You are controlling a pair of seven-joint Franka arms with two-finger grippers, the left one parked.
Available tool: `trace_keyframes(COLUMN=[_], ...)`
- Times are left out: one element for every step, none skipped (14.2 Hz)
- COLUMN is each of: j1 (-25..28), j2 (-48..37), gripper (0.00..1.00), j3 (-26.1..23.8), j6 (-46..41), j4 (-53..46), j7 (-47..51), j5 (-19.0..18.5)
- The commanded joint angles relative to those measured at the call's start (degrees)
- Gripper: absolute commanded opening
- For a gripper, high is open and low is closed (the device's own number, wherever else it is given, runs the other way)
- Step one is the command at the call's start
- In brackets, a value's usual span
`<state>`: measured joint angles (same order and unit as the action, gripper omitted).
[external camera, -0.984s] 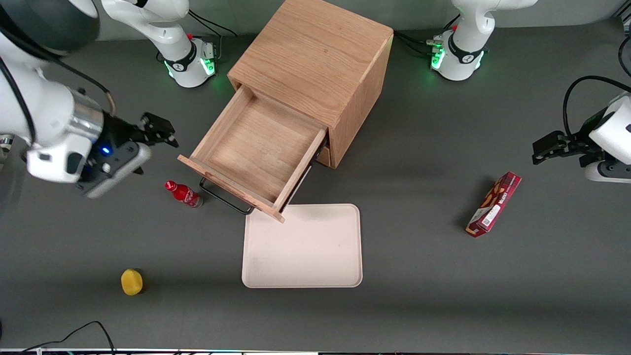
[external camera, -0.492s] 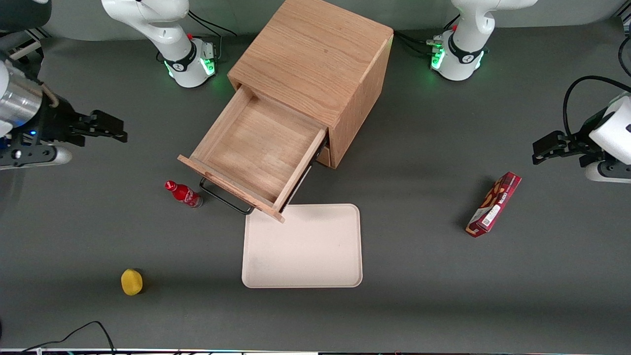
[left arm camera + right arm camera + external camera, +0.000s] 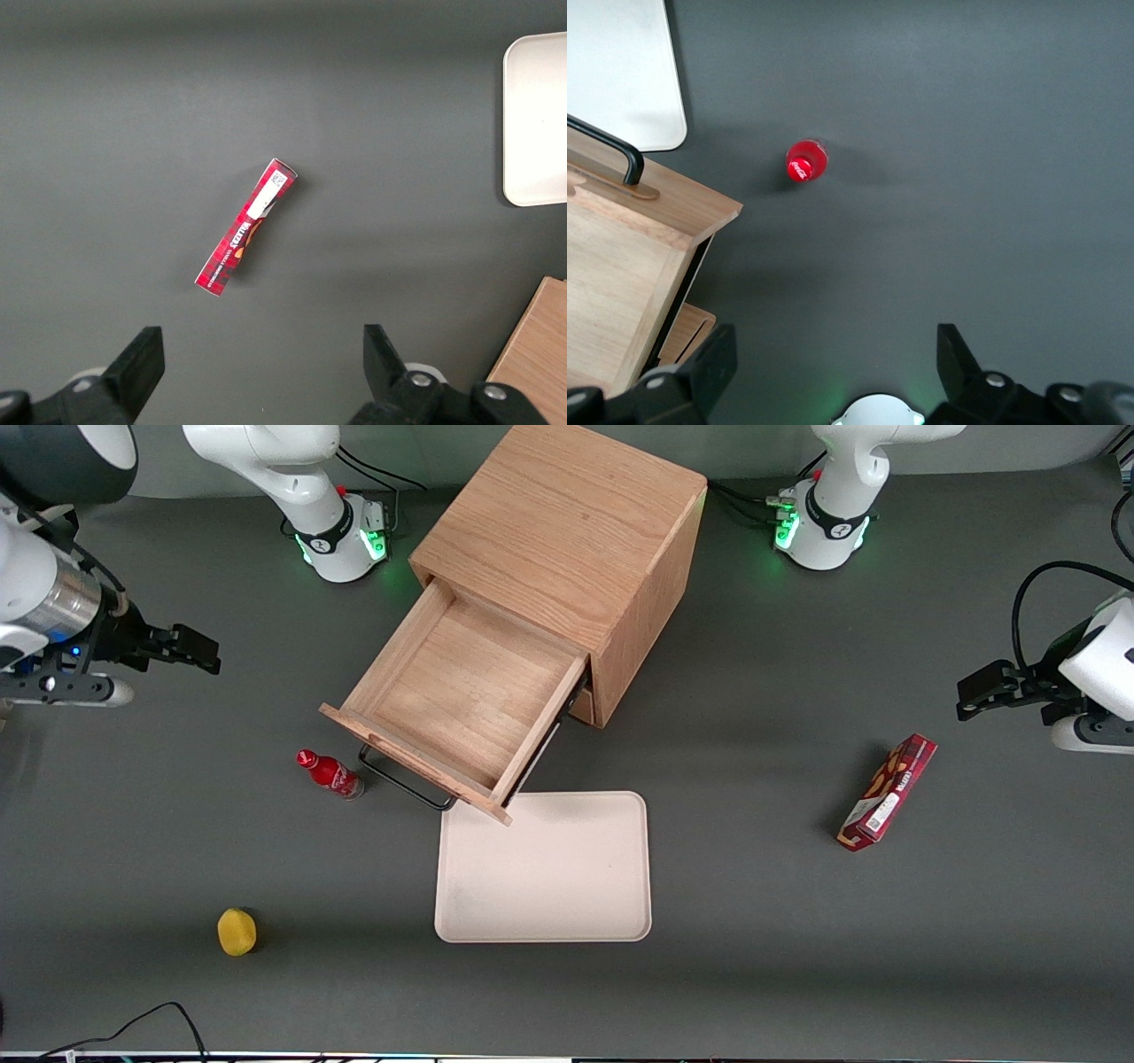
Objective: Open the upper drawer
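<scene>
The upper drawer point(image 3: 461, 691) of the light oak cabinet point(image 3: 567, 522) stands pulled far out, its wooden tray empty. Its thin black bar handle point(image 3: 403, 784) faces the front camera. My right gripper point(image 3: 202, 653) hangs above the table toward the working arm's end, well apart from the drawer. It is open with nothing between its fingers. The right wrist view shows the gripper point(image 3: 833, 359) over bare table, with the drawer's corner point(image 3: 656, 221) and the handle point(image 3: 611, 146) beside it. A sliver of the lower drawer point(image 3: 687, 329) shows beneath.
A small red bottle point(image 3: 330, 772) stands beside the drawer's handle end. A beige tray point(image 3: 545, 868) lies on the table in front of the drawer. A yellow object point(image 3: 236, 931) sits near the front edge. A red box point(image 3: 888, 793) lies toward the parked arm's end.
My gripper has drawn away from the drawer toward the working arm's end of the table and come down a little. The drawer and the other things have not moved.
</scene>
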<state>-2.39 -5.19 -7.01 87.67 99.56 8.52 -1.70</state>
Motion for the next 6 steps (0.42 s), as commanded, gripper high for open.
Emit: trace_keyframes(j1=[0.6, 0.4, 0.3, 0.5, 0.5, 0.5], j2=[-0.1, 0.8, 1.1, 1.1, 1.0, 1.0], gripper=[1.0, 1.0, 1.0, 1.0, 1.0, 1.0], j3=[0.2, 0.2, 0.5, 1.6, 1.9, 1.9], j6=[1.2, 0.8, 0.8, 0.8, 0.8, 0.8], j4=[-1.2, -3.2, -4.2, -4.8, -5.0, -5.2], j7=[1.1, 1.4, 1.4, 1.5, 1.5, 1.5], j5=[-1.4, -1.1, -0.6, 0.5, 1.5, 1.8])
